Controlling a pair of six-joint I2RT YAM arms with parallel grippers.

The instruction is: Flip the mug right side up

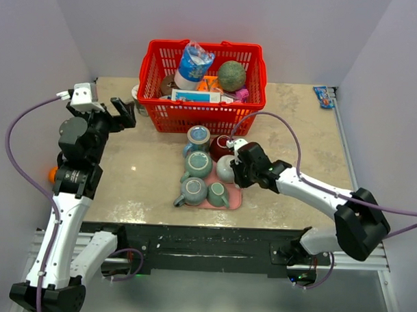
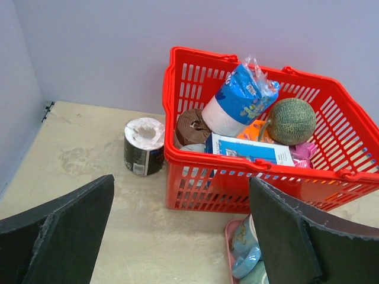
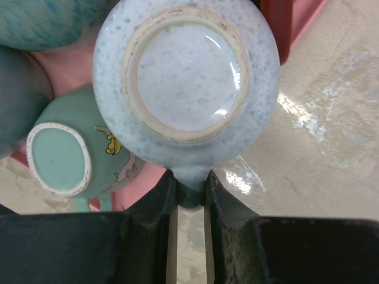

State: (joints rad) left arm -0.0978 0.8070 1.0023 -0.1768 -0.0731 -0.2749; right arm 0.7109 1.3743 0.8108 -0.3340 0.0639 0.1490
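Observation:
A pale speckled blue mug (image 3: pixel 186 77) stands upside down, its unglazed base ring facing up; it also shows in the top view (image 1: pixel 225 168) on the pink tray (image 1: pixel 229 202). My right gripper (image 3: pixel 191 192) is shut on the mug's handle, one finger on each side; it shows in the top view (image 1: pixel 237 169) right of the mug. My left gripper (image 2: pixel 177 236) is open and empty, held above the table left of the red basket (image 2: pixel 260 171), seen in the top view (image 1: pixel 124 113).
The tray holds several other mugs: a green one with a flower print (image 3: pixel 77 154), teal ones (image 1: pixel 196 165), a dark red one (image 1: pixel 219 147). The red basket (image 1: pixel 199 114) holds a melon (image 1: pixel 232 75) and packets. A tape roll (image 2: pixel 144 145) stands left of the basket.

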